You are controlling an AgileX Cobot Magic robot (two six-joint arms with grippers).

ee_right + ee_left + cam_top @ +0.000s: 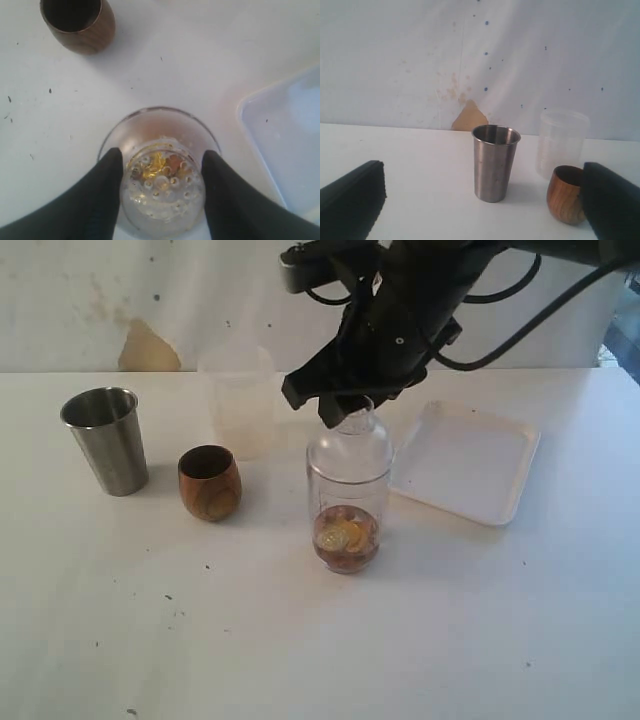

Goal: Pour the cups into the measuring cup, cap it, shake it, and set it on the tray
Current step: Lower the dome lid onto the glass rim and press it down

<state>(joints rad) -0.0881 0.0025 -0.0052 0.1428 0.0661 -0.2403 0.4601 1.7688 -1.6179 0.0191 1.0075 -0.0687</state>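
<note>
The right pincer (345,418) is closed on the domed clear top of the measuring cup (347,502), which stands on the white tabletop (300,640). Only the right wrist view looks straight down through that top, at brown drink and yellow bits. Only the left wrist view shows the left pincer (481,170), spread wide and holding nothing. From outside, the wooden cup (210,483) is just left of the measuring cup. The steel tumbler (105,440) is farther left, a frosted cup (238,400) is behind-left, and the tray (465,460) is just right. The dark arm hides the measuring cup's very top.
</note>
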